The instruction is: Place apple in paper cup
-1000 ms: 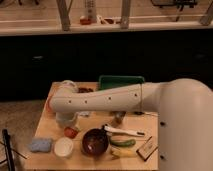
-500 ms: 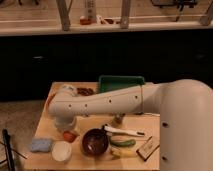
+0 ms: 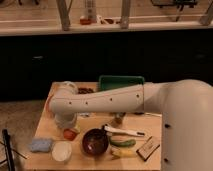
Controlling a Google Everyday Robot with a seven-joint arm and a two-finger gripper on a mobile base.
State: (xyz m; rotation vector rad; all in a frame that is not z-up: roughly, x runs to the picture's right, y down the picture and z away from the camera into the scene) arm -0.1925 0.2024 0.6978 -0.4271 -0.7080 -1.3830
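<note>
Broadly: white robot arm (image 3: pixel 115 100) spans wooden table (image 3: pixel 45 131) from right, elbow bent at left side. Gripper (image 3: pixel 66 122) points down below bend, just above apple (image 3: pixel 70 134); finger state cannot tell. Green tray (image 3: pixel 120 81) at far edge. Dark maroon bowl (image 3: pixel 95 142) near centre. Paper cup (image 3: pixel 61 151) near-left, just nearer than apple. Blue sponge (image 3: pixel 40 145) left of cup.

A thick white robot arm (image 3: pixel 125 100) reaches from the right edge to the left-centre of the frame, bending downward at its rounded end. Its gripper (image 3: pixel 66 121) apparently points down, mostly hidden.
</note>
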